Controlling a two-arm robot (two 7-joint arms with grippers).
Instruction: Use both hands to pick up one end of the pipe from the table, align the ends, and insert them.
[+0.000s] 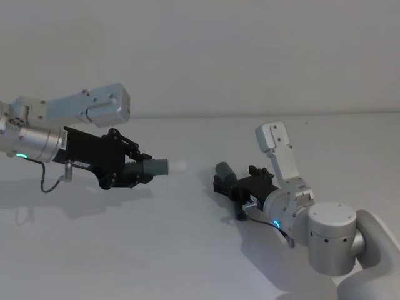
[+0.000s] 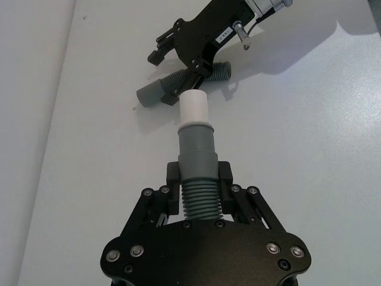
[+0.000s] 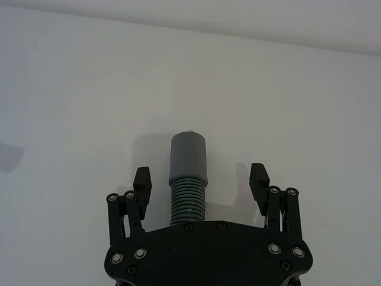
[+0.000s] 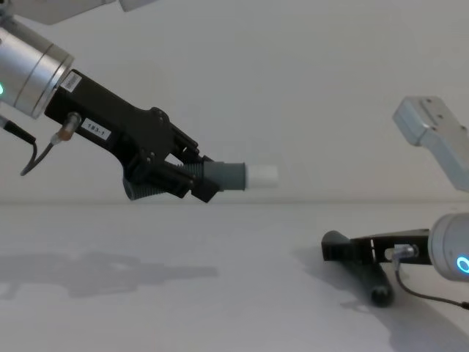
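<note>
- The table (image 1: pixel 156 250) is a plain white surface, and we see both arms over it: the left one raised, the right one low.
- The left gripper (image 1: pixel 140 169) hangs above the table on the left side. Its fingers are clamped on the ribbed part of the white-tipped pipe piece (image 4: pixel 231 176), which points across toward the right arm.
- The right gripper (image 3: pixel 200 179) sits down at table level on the right. Its fingers (image 3: pixel 141 182) stand apart on either side of the second grey piece (image 3: pixel 187 161), with a clear gap on each side, so they are not gripping it.
- In the chest view that second piece lies on the table, below the level of the raised one and well apart from it.
- The white stub (image 2: pixel 194 107) is free and sticks out past the left fingers. In the left wrist view it points roughly toward the grey piece on the table.
- The smooth grey end (image 3: pixel 188 140) of the second piece points away from the right wrist. We cannot see its opening from here.
- We judge the task about a third done: one piece is picked up and held. What remains is closing the right fingers on the ribbed section, lifting, bringing the two ends into line, and pushing the stub in.
</note>
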